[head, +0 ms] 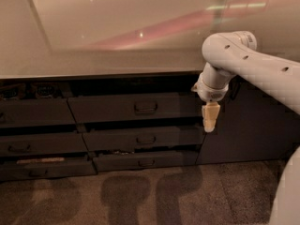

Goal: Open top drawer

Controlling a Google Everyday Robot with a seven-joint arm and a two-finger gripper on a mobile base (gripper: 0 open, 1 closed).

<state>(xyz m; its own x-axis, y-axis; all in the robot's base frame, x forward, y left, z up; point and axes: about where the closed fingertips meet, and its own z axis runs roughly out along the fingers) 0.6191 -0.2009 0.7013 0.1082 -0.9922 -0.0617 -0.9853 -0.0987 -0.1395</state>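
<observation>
Top drawer has the end effector pointing down by its right end; clenched or released, I cannot tell.

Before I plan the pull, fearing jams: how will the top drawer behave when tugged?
The top drawer looks rigid, so it probably slides without flexing. Its small loop handle may slip from a grasp. A centred pull likely avoids skewing; the gripper hangs at the drawer's right end.
</observation>
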